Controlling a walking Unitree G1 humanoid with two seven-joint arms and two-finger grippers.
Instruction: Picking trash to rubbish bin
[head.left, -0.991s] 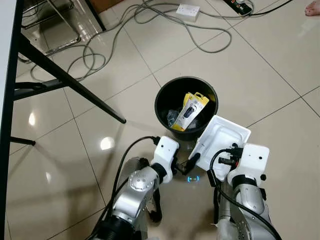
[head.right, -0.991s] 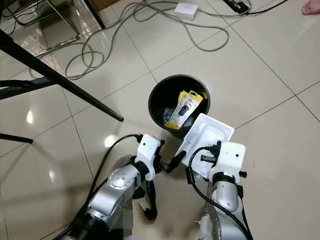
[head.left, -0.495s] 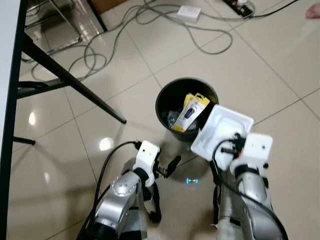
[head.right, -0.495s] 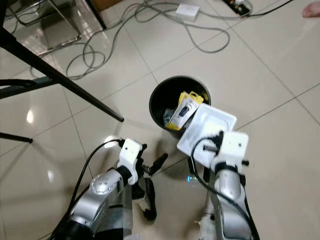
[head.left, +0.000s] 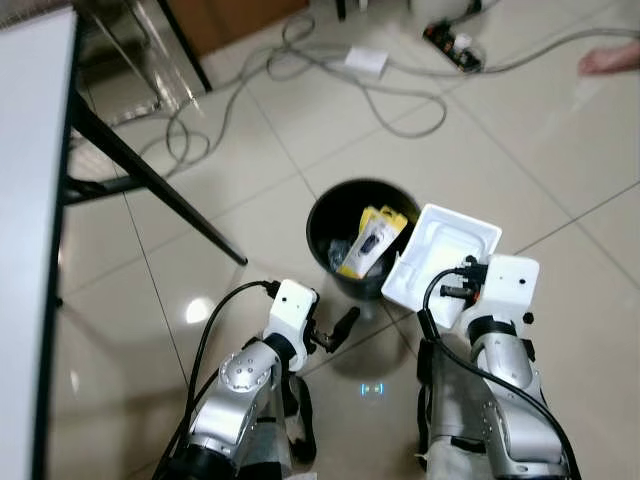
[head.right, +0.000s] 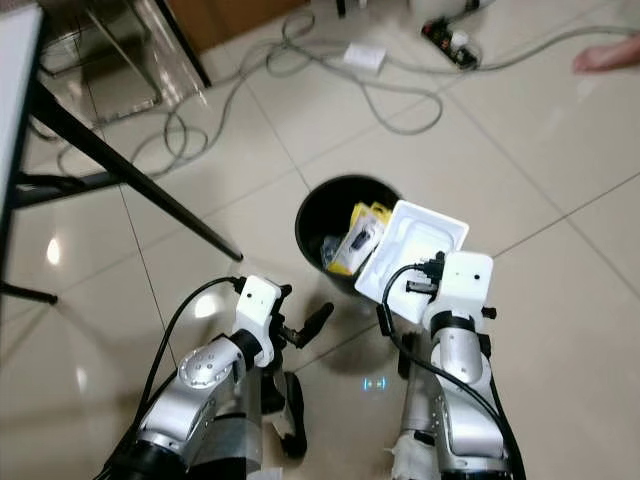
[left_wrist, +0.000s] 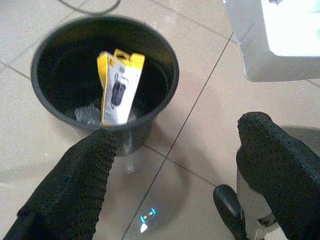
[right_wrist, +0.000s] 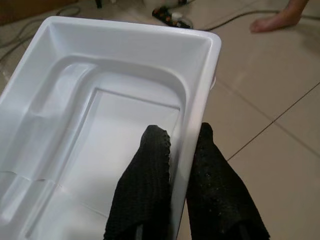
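Note:
A black round rubbish bin (head.left: 330, 215) stands on the tiled floor with a yellow blister pack (head.left: 372, 236) and clear wrappers inside. My right gripper (right_wrist: 182, 150) is shut on the rim of a white plastic tray (head.left: 445, 250), one finger inside and one outside the wall. The tray hangs tilted, clear of the bin's right edge. My left gripper (head.left: 345, 322) is open and empty, low beside the near side of the bin (left_wrist: 105, 80).
Black table legs (head.left: 150, 180) slant across the floor at left under a white tabletop. Grey cables (head.left: 300, 70), a white socket and a power strip (head.left: 450, 35) lie beyond the bin. A person's bare foot (head.left: 610, 60) is at the far right.
The camera has shifted, so the scene looks farther and lower. My right gripper has carried the white tray up, clear of the bin's rim. The left gripper stays low and open.

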